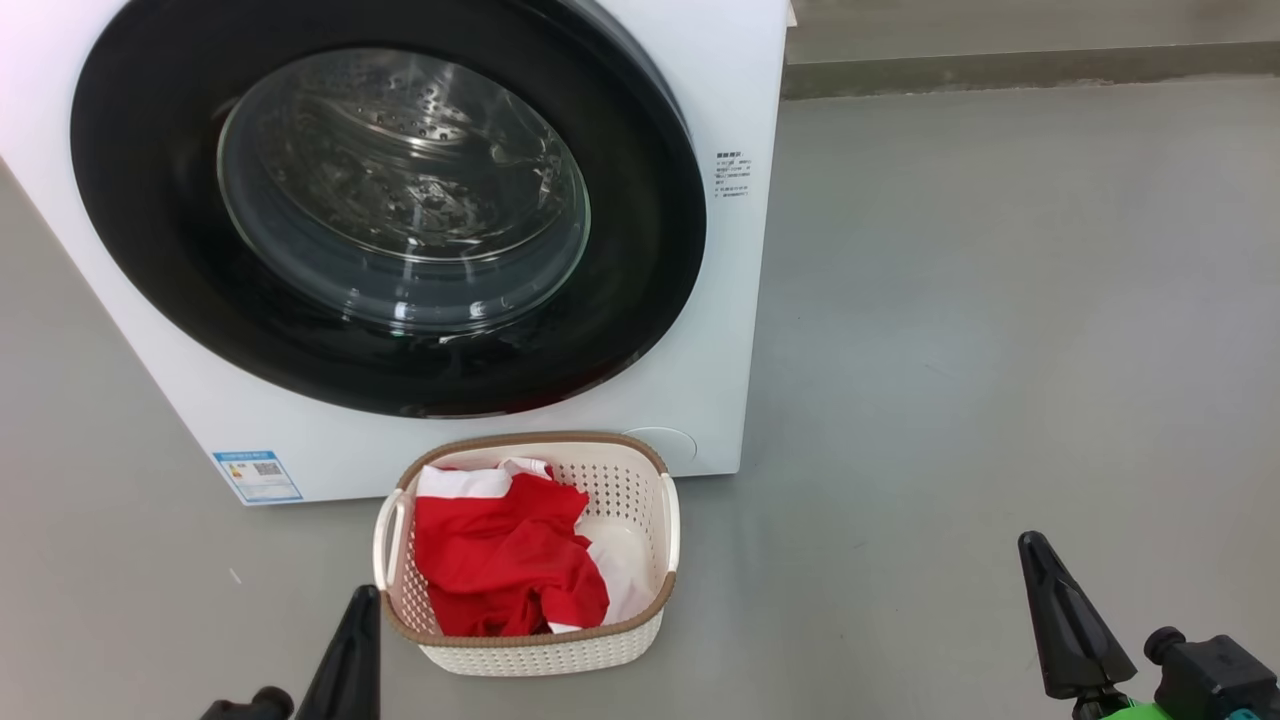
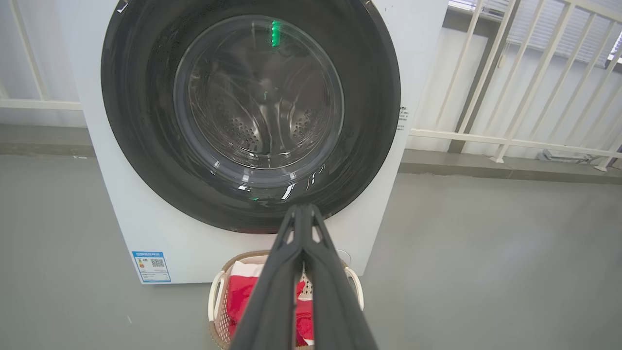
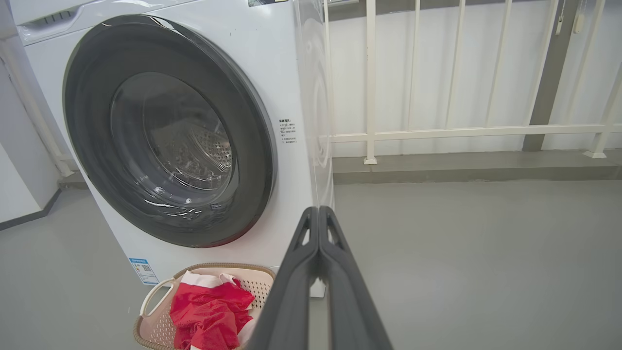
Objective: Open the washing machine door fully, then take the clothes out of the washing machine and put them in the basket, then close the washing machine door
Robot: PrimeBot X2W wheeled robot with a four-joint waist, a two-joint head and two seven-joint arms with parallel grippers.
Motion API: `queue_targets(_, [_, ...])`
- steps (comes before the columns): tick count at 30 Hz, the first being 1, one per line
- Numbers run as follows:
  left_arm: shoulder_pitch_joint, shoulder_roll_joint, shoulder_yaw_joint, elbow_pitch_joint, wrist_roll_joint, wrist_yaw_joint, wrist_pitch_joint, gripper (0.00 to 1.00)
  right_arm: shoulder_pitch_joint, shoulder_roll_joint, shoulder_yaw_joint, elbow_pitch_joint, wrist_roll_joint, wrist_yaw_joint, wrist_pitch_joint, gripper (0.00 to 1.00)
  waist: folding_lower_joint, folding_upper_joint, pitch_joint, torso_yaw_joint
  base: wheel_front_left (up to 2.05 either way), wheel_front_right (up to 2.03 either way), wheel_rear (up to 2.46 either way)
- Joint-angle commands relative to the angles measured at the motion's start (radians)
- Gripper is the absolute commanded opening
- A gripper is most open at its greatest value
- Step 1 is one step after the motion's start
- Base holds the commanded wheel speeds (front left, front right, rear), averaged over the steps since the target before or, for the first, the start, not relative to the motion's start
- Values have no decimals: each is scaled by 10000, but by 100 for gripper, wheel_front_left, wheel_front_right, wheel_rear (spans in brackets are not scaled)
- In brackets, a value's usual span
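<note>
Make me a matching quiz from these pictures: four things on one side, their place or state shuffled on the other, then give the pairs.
Things:
1. washing machine door
2. clothes
3. basket
4. left gripper

Place or state:
A. lying in the basket
B. fingers together, holding nothing
C. closed against the washing machine
D. standing on the floor in front of the machine

Pairs: 1-C, 2-A, 3-D, 4-B

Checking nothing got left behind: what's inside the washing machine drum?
Through the closed door glass, the perforated steel drum looks bare, with no fabric visible. Its lowest front part is covered by the door's black rim, so that part cannot be checked.
</note>
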Motion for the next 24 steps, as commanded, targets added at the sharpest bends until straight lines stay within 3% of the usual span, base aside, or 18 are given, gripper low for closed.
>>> queue_targets(1, [-119, 22, 112, -188, -319, -49, 53, 0, -247, -94, -16, -202, 352, -2, 35, 0, 20, 0, -4, 4, 0, 0, 0])
queue_targets(4, [-168, 24, 152, -141, -781, -77, 159, 0, -334, -128, 0, -119, 843, -4, 128, 0, -1, 0, 28, 11, 0, 0, 0])
queue_targets(24, [-447, 32, 394, 95, -3089, -215, 721, 0, -751, -259, 34, 239, 3254, -10, 622, 0, -2, 0, 105, 50, 0, 0, 0])
